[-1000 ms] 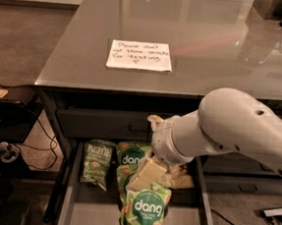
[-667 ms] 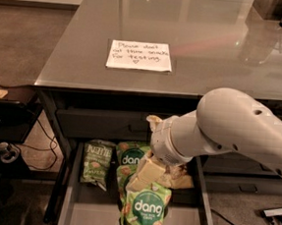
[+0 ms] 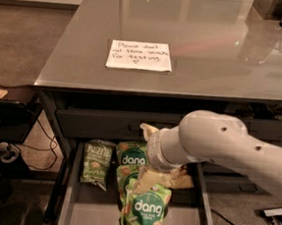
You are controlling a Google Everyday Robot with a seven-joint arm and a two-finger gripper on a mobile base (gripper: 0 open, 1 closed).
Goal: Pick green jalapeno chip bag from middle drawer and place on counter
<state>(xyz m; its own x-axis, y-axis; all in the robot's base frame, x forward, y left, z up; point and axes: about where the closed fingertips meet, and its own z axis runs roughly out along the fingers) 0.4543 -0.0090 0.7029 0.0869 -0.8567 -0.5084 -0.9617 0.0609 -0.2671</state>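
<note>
The counter point(image 3: 225, 53) is a smooth, glossy grey slab with pale reflections. On it lies a flat white paper note point(image 3: 139, 55) with handwriting. Below its front edge, the drawer point(image 3: 67, 197) stands pulled out: a shallow dark metal tray with straight side rails and a pale floor, cut off by the bottom edge of the view.

The chip bag point(image 3: 96, 162) lies at the drawer's 10 o'clock corner. It is crinkly, dull olive-green with white lettering, flat against the left rail, and nothing touches it.

The arm point(image 3: 227, 144), a thick, rounded, matte white tube, comes in from 3 o'clock. It ends over the drawer's middle in the tan gripper point(image 3: 162, 178).

The gripper is at 3 o'clock from the chip bag and well apart from it. It sits just above a bright green front pouch point(image 3: 147, 211), which stands upright with a round dark green logo with white lettering. The arm's wrist covers most of the gripper, which is open and does not grip that pouch.

A rear pouch point(image 3: 131, 155) of the same green is at 12 o'clock from the front one, partly hidden by the wrist.
</note>
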